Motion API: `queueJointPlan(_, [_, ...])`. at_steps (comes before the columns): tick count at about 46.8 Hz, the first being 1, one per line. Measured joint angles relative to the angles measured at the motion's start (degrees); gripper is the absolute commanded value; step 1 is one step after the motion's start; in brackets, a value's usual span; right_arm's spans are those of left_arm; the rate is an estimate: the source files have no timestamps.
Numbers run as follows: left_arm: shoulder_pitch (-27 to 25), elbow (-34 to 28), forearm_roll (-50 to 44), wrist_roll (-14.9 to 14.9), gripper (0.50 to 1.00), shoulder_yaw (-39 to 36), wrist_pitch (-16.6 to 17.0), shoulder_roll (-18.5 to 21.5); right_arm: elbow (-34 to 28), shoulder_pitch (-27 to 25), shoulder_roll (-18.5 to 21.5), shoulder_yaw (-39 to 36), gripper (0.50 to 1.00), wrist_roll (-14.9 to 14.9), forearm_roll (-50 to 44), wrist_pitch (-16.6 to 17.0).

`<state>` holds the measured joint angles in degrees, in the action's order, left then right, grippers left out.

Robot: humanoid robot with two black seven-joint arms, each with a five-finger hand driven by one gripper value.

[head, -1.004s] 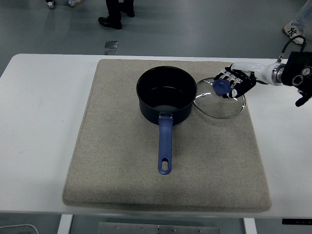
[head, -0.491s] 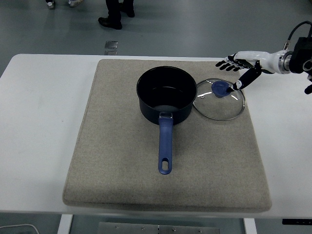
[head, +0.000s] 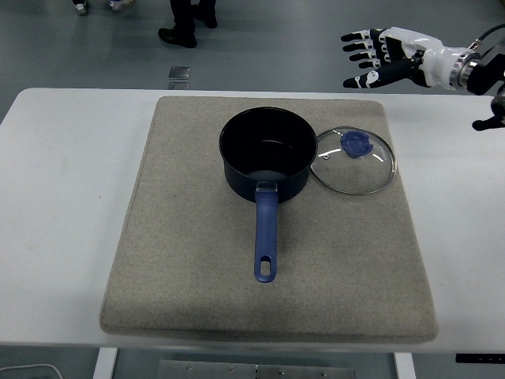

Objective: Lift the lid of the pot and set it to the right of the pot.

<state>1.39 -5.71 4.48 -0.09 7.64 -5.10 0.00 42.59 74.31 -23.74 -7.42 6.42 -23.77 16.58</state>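
Note:
A dark blue pot [head: 264,154] with a long blue handle pointing toward me stands open on a grey mat [head: 181,260]. A glass lid [head: 353,161] with a blue knob lies flat on the mat, right of the pot and touching its rim. My right hand [head: 369,54] is raised above the table's far right, well clear of the lid, fingers spread and holding nothing. The left arm is out of view.
The mat covers most of the white table [head: 55,205]. A person's feet [head: 180,31] show on the floor beyond the table's far edge.
My right hand let go of the lid's knob, opened, and rose up and back away from it. The lid stays on the mat beside the pot.

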Motion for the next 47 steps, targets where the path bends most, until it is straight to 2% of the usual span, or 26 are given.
queueJointPlan(8, [0.02,-0.02,0.0,0.0,1.0,0.0,0.0,0.0,-2.02,-2.76,2.74,-4.18,0.909,-0.15,6.14,-3.06])
queueJointPlan(19, [0.03,-0.01,0.0,0.0,1.0,0.0,0.0,0.0,-6.15,-6.23,6.82,-11.59,0.909,-0.44,14.89,-3.63])
queueJointPlan(33, [0.03,0.0,0.0,0.0,1.0,0.0,0.0,0.0,-10.49,-9.35,9.99,-12.39,0.913,-0.3,23.23,-4.45])
queueJointPlan(47, [0.02,0.0,0.0,0.01,1.0,0.01,0.0,0.0,-10.5,-9.86,10.75,-12.44,0.913,0.14,23.63,-4.21])
